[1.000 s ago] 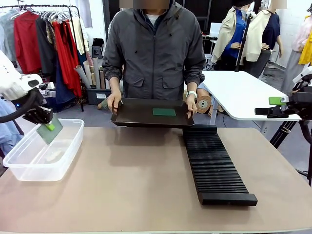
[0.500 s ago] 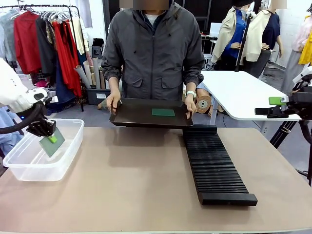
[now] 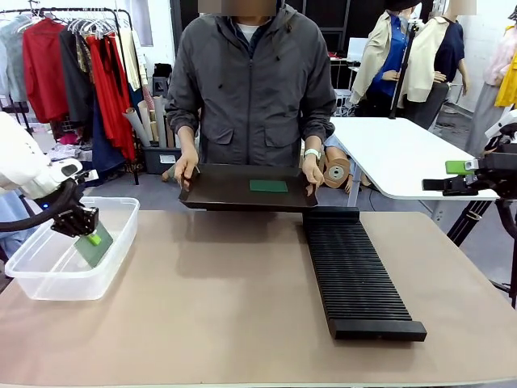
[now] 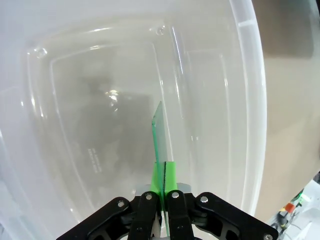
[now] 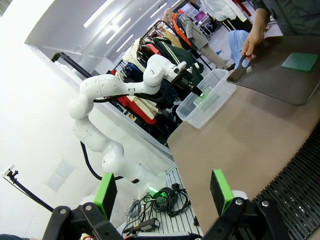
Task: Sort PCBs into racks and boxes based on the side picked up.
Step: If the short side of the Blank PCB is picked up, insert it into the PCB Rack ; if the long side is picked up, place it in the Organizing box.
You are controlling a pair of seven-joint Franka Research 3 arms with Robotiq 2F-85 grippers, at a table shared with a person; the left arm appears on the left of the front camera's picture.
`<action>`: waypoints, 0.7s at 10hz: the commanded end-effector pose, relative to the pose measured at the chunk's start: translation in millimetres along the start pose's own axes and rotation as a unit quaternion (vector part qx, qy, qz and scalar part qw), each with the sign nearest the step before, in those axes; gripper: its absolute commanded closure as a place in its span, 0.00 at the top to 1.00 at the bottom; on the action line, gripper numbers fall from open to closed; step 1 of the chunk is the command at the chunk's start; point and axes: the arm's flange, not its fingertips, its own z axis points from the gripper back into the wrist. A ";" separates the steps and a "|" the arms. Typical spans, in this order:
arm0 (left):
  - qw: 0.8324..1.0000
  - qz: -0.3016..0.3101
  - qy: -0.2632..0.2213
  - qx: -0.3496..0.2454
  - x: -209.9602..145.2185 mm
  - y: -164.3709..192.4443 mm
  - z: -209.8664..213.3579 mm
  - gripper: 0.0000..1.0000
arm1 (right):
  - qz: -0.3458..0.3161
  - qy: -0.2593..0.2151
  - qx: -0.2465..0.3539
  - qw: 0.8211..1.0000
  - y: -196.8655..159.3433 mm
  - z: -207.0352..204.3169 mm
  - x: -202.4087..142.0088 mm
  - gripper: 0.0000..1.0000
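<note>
two pcbs are in play. one pcb (image 3: pixel 95 253) hangs tilted inside the clear plastic tub (image 3: pixel 48 284), pinched at its upper edge by the left gripper (image 3: pixel 94 239), whose jaws are closed right down on the board. in the left wrist view we see it edge-on between the green pads (image 4: pixel 170 172), over the tub's floor, and we cannot tell whether its lower corner touches. the second pcb (image 3: pixel 268 186) lies flat on the black tray (image 3: pixel 214 192), which a person (image 3: pixel 254 89) holds by both ends at the far edge of the table (image 3: pixel 226 307). the slotted black rack (image 3: pixel 355 275) runs down the table's right half, its far end just under the tray. the right gripper (image 3: pixel 449 175) hangs off the table's right side, jaws spread wide, holding nothing.

we judge the step in hand to be the release into the tub. letting go with the board this steep could land it on a corner, so it bounces or ends up leaning on the wall. pressing lower with the grip closed could jam that corner into the floor and shove the light tub, which sits close to the table's left edge.
</note>
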 end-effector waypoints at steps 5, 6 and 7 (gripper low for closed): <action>1.000 0.001 -0.020 -0.016 9.9 -1.6 -1.3 0.71 | 0.005 0.000 0.003 1.000 1.3 -0.1 1.0 1.00; 1.000 -0.002 -0.024 -0.003 10.5 -3.8 3.3 0.91 | 0.005 0.000 0.003 1.000 1.3 -0.1 1.0 1.00; 0.999 -0.004 -0.030 0.013 10.3 -4.7 6.8 1.00 | 0.005 0.000 0.003 1.000 1.3 -0.1 1.0 1.00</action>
